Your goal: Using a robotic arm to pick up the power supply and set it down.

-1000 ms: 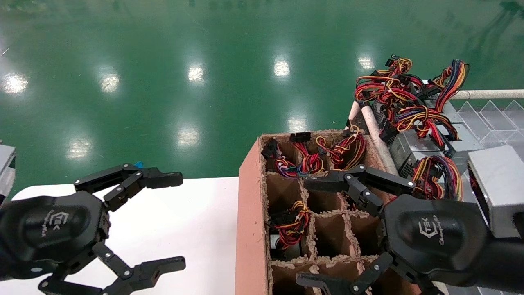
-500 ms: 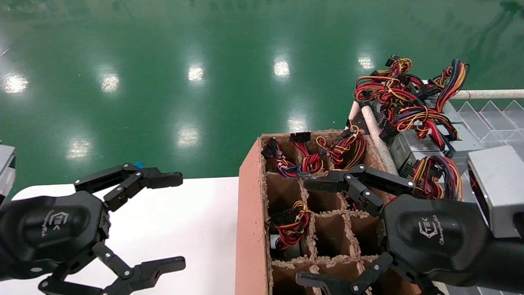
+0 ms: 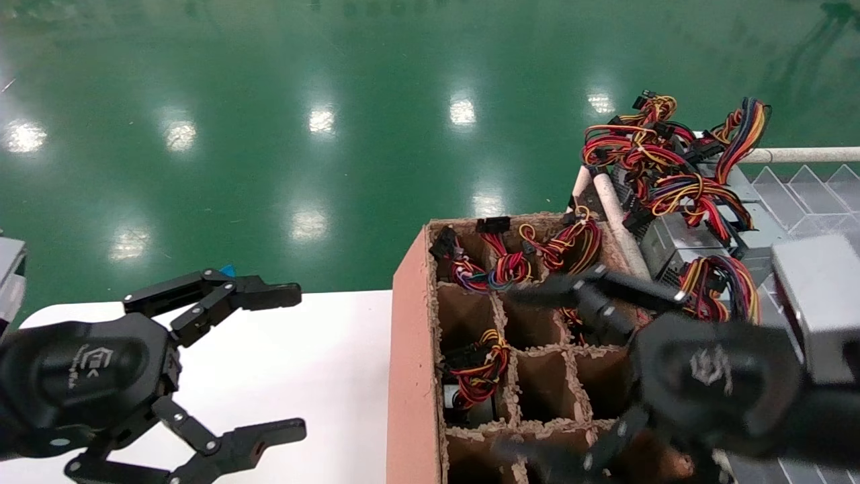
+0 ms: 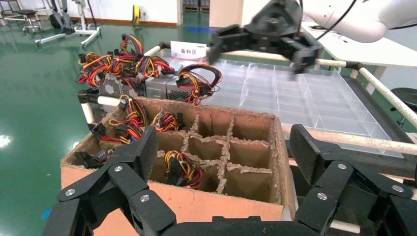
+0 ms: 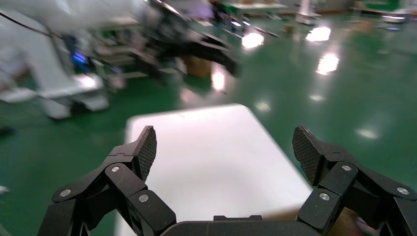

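Observation:
Several light grey power supplies (image 3: 678,249) lie piled at the far right behind the cardboard box, under red, yellow and black wire bundles (image 3: 665,168). The left wrist view shows the pile (image 4: 160,86) too. My right gripper (image 3: 510,373) hangs open over the box's near right cells, away from the pile, with nothing between its fingers. In its own view the right gripper (image 5: 224,145) faces the white table. My left gripper (image 3: 295,359) stands open and empty over the white table, and in its own view the left gripper (image 4: 223,147) faces the box.
The brown cardboard divided box (image 3: 406,349) stands beside the white table (image 3: 302,336); some cells hold wire bundles (image 3: 477,373). A clear plastic divided tray (image 3: 806,195) and white rails (image 3: 618,222) lie to the right. Green floor lies beyond.
My right gripper has shifted slightly down and to the right over the box and now shows blurred. The left gripper has stayed put.

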`<action>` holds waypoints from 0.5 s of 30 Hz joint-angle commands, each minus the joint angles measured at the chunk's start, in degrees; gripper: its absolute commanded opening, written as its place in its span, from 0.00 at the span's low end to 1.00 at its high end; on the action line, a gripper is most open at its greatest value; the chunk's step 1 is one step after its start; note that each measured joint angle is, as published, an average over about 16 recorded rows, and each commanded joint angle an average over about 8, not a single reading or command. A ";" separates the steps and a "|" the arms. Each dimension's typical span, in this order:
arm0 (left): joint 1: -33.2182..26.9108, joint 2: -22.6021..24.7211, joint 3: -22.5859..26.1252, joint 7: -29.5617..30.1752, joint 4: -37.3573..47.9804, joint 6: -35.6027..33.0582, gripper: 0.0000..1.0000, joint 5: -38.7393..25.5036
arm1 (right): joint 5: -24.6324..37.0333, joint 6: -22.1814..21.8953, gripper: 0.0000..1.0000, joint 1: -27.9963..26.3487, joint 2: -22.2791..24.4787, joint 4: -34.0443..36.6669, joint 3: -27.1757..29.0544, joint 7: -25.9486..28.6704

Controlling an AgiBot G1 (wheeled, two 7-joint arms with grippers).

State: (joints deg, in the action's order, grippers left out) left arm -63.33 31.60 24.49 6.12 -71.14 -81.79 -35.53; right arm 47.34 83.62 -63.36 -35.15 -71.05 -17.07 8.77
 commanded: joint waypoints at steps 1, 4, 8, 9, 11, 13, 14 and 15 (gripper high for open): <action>0.00 0.00 0.00 0.00 0.00 0.00 0.00 0.00 | 1.63 -0.83 1.00 -0.41 0.60 0.34 -0.05 -0.46; 0.00 0.00 0.00 0.00 0.00 0.00 0.00 0.00 | 6.42 -2.12 1.00 -2.22 -1.25 3.35 -1.75 -2.50; 0.00 0.00 0.00 0.00 0.00 0.00 0.00 0.00 | 11.10 -1.98 1.00 -4.95 -5.12 8.74 -4.42 -5.03; 0.00 0.00 0.00 0.00 0.00 0.00 0.00 0.00 | 11.93 -1.64 1.00 -5.63 -6.09 10.17 -5.06 -5.52; 0.00 0.00 0.00 0.00 0.00 0.00 0.00 0.00 | 13.50 -0.83 1.00 -6.89 -7.76 12.82 -6.29 -6.38; 0.00 0.00 0.00 0.00 0.00 0.00 0.00 0.00 | 15.06 -0.14 0.97 -8.03 -9.26 15.18 -7.46 -7.17; 0.00 0.00 0.00 0.00 0.00 0.00 0.00 0.00 | 15.73 0.15 0.86 -8.55 -9.94 16.30 -7.97 -7.54; 0.00 0.00 0.00 0.00 0.00 0.00 0.00 0.00 | 16.35 0.38 0.74 -9.04 -10.58 17.39 -8.42 -7.92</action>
State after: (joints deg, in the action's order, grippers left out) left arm -63.33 31.60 24.49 6.12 -71.14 -81.79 -35.53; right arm 63.26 83.58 -72.19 -45.38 -53.95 -25.05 0.73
